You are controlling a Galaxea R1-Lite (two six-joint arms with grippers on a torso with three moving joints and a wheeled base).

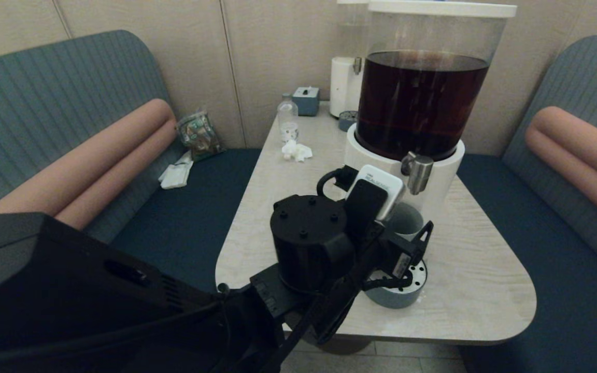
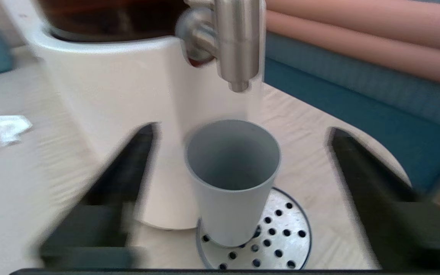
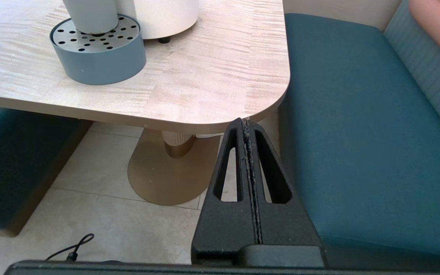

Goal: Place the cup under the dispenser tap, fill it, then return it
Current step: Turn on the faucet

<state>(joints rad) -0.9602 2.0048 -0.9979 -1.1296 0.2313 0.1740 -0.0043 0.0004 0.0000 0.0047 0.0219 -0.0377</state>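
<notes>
One end effector works: the left (image 2: 239, 168), open, flanks the empty cup (image 2: 233, 179) on the tray (image 2: 281, 236) under the tap (image 2: 237, 42). Filling seems next; the right (image 3: 247, 126), closed, idles off the surface (image 3: 204, 76).

The cup (image 2: 232, 183) stands on the tray (image 2: 281, 236) below the dispenser tap (image 2: 237, 42); dispenser (image 2: 128, 114) behind.

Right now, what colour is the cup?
Plain grey-green cup, clearest in the left wrist view.
</notes>
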